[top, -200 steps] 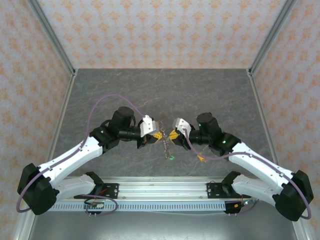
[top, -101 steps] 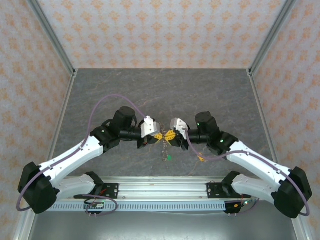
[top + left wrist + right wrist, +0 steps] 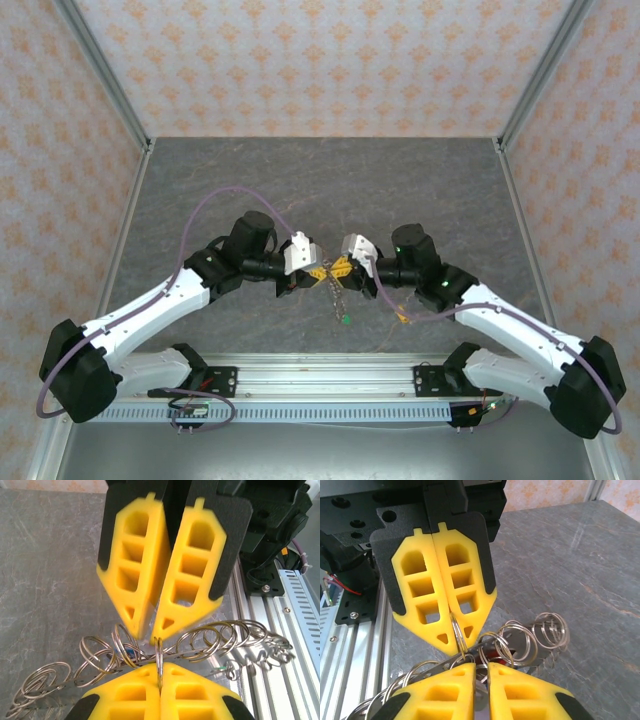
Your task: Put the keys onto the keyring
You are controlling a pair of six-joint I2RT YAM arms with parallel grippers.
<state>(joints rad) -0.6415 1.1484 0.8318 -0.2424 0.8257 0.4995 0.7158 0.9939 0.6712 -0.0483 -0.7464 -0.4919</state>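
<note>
The keyring (image 3: 333, 290) is a grey cluster of linked wire loops hanging between both grippers above the table's near middle. My left gripper (image 3: 318, 270) is shut on one loop (image 3: 159, 655), gripped edge-on between its yellow fingers (image 3: 125, 695). My right gripper (image 3: 343, 268) faces it tip to tip, its fingers (image 3: 450, 695) a narrow gap apart with grey metal of the keyring (image 3: 520, 640) between them. A green key (image 3: 343, 320) dangles at the bottom of the bunch. A blue key head (image 3: 127, 653) and a red one (image 3: 512, 656) peek from among the loops.
The aluminium rail (image 3: 320, 380) carrying both arm bases runs along the near edge, close under the hanging bunch. A small yellow-orange piece (image 3: 402, 318) lies on the grey table (image 3: 320, 190) beside the right arm. Patterned walls close in the back and sides.
My right gripper has moved left until its tips meet the left gripper's. The left arm has barely shifted. The hanging bunch and green key have swung slightly.
</note>
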